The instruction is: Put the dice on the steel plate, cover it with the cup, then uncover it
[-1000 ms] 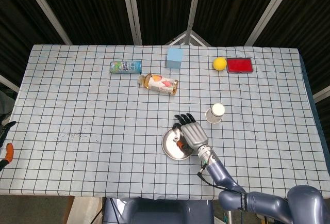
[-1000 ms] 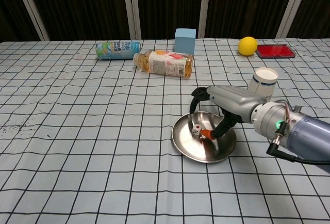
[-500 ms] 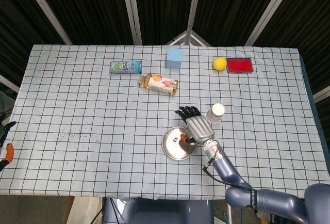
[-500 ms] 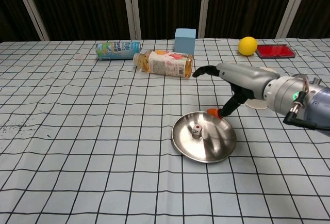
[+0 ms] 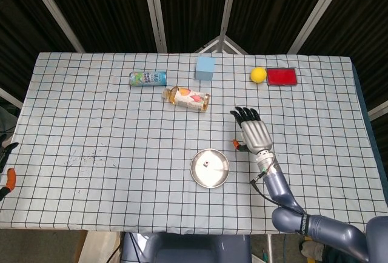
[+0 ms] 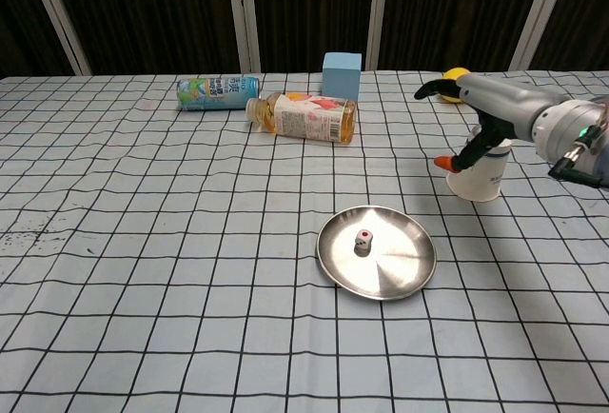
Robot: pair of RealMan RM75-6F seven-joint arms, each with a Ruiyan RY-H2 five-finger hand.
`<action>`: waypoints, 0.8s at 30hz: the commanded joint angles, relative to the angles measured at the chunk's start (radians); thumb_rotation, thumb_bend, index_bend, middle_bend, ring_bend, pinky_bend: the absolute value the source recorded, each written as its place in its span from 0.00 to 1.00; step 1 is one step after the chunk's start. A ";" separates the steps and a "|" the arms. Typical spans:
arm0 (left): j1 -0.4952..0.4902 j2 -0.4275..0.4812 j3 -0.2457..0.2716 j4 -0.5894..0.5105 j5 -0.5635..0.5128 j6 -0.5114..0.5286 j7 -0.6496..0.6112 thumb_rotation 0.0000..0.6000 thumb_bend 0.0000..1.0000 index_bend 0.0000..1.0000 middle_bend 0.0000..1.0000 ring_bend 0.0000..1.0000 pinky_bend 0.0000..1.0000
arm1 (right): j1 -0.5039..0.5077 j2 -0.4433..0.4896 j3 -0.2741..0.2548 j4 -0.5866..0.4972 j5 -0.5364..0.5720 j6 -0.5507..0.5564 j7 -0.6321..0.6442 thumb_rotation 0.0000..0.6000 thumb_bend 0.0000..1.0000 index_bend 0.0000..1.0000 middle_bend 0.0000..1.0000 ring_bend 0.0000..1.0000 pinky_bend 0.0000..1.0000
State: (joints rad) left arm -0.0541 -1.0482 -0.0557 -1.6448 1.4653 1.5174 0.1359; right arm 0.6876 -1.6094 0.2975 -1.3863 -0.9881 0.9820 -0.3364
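The steel plate (image 5: 218,177) (image 6: 402,263) lies near the table's front middle. A small white dice (image 5: 207,165) (image 6: 363,241) sits inside it, left of centre. The white paper cup (image 6: 481,173) stands mouth down to the right of the plate. My right hand (image 5: 254,134) (image 6: 495,101) hovers over the cup with its fingers spread, holding nothing, and its orange thumb tip is beside the cup's left wall. In the head view the hand hides the cup. A sliver of black fingers and an orange tip, likely my left hand (image 5: 8,166), shows at the left edge, off the table.
At the back lie a green can (image 5: 147,79) (image 6: 217,91) and a juice bottle (image 5: 187,97) (image 6: 303,116), both on their sides. A blue box (image 5: 205,68) (image 6: 342,74), a yellow ball (image 5: 259,74) and a red case (image 5: 281,76) stand further back.
My right hand has let go of the dice in the plate, lifted away and swung right and back to a spot over the cup. The dice stays in the plate.
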 commanded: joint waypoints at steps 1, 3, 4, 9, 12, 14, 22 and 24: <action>0.000 0.000 -0.001 0.000 -0.001 0.000 0.001 1.00 0.84 0.15 0.00 0.00 0.00 | 0.004 0.016 0.004 0.019 0.024 -0.010 -0.019 1.00 0.27 0.13 0.08 0.01 0.00; 0.000 -0.001 -0.001 0.000 -0.002 0.000 0.002 1.00 0.84 0.15 0.00 0.00 0.00 | 0.006 0.026 0.006 0.023 0.034 -0.013 -0.023 1.00 0.25 0.13 0.08 0.01 0.00; 0.000 -0.001 -0.001 0.000 -0.003 0.000 0.002 1.00 0.84 0.15 0.00 0.00 0.00 | 0.006 0.028 0.006 0.023 0.036 -0.014 -0.024 1.00 0.25 0.13 0.08 0.01 0.00; -0.003 -0.003 0.000 0.000 -0.004 -0.006 0.009 1.00 0.84 0.15 0.00 0.00 0.00 | 0.005 0.062 0.006 0.009 0.053 -0.019 -0.040 1.00 0.25 0.15 0.09 0.01 0.00; -0.003 -0.004 0.001 -0.001 -0.004 -0.006 0.013 1.00 0.84 0.15 0.00 0.00 0.00 | 0.007 0.083 0.003 -0.002 0.066 -0.021 -0.061 1.00 0.25 0.19 0.13 0.02 0.00; -0.002 -0.004 0.001 -0.002 -0.004 -0.004 0.014 1.00 0.84 0.15 0.00 0.00 0.00 | 0.008 0.096 -0.001 -0.007 0.077 -0.025 -0.075 1.00 0.25 0.21 0.15 0.02 0.00; -0.005 -0.008 0.002 -0.003 -0.006 -0.011 0.024 1.00 0.84 0.15 0.00 0.00 0.00 | 0.018 0.150 -0.024 -0.062 0.144 -0.056 -0.139 1.00 0.25 0.25 0.20 0.02 0.00; -0.005 -0.008 0.002 -0.003 -0.006 -0.010 0.025 1.00 0.84 0.15 0.00 0.00 0.00 | 0.021 0.154 -0.028 -0.068 0.154 -0.060 -0.146 1.00 0.25 0.26 0.21 0.02 0.00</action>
State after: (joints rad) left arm -0.0592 -1.0562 -0.0535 -1.6480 1.4595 1.5074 0.1609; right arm 0.7063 -1.4588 0.2722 -1.4506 -0.8382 0.9249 -0.4787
